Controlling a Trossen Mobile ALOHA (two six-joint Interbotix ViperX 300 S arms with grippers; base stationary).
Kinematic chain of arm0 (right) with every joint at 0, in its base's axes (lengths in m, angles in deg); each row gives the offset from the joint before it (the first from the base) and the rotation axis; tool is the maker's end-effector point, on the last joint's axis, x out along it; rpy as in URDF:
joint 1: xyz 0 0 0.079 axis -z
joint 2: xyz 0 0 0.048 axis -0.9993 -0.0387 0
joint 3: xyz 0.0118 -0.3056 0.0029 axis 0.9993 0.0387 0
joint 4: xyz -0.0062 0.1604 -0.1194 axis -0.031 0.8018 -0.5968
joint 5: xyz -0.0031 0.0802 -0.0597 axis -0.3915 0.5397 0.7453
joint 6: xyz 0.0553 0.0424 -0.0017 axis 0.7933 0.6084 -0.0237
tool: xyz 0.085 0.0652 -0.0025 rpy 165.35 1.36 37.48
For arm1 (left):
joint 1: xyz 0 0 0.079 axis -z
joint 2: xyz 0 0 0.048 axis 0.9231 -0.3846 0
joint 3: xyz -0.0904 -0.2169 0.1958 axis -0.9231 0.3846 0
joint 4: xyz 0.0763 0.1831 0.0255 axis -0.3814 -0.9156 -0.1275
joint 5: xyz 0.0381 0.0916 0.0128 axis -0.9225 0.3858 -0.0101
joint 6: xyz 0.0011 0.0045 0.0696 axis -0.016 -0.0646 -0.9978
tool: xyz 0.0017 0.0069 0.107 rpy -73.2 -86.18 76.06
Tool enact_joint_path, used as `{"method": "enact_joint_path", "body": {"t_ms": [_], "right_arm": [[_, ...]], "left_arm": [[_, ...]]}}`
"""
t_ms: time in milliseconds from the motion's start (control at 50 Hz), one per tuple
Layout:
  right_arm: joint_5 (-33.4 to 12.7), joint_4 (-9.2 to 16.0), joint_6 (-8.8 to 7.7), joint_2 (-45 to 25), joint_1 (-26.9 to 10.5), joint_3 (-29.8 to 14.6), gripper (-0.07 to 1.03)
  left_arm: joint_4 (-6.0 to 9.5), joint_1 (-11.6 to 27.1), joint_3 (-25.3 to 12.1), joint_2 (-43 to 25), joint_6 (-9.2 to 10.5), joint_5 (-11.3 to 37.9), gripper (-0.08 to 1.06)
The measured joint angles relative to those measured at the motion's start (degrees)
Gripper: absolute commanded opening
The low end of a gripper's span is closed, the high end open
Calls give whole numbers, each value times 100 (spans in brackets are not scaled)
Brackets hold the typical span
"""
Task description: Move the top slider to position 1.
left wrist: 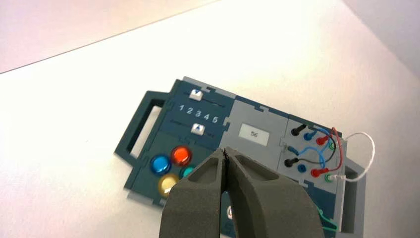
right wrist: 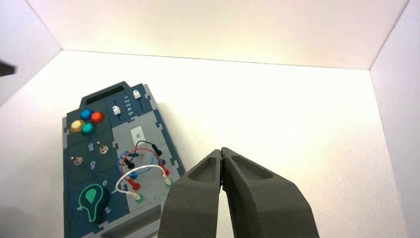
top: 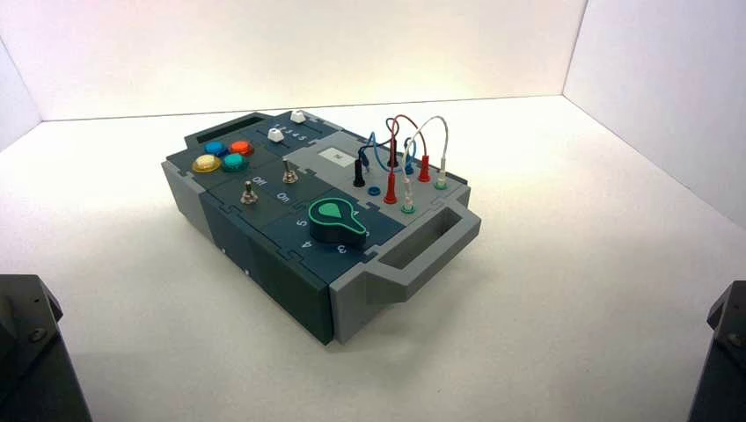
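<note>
Progress looked nil: neither arm had reached the box (top: 264, 255). Left gripper (left wrist: 225, 154) and right gripper (right wrist: 221, 154) both hung clear above it, jaws closed on nothing. At the box's twelve o'clock edge, the top slider (left wrist: 196, 94) sat near the printed 2 (position 1 still ahead).

left tool (left wrist: 225, 154) closed, right tool (right wrist: 221, 153) closed, only the right parked
</note>
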Motion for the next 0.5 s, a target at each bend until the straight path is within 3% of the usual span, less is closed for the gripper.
{"method": "enact_joint_path", "body": {"t_ms": [240, 500], "right_arm": [[0, 0, 0, -70, -9, 9, -2], [0, 9, 0, -79, -9, 0, -2]], "left_arm": [[0, 299, -835, -1679, -185, -35, -3], [-9, 369, -1362, -2830, -272, -35, -3]]}}
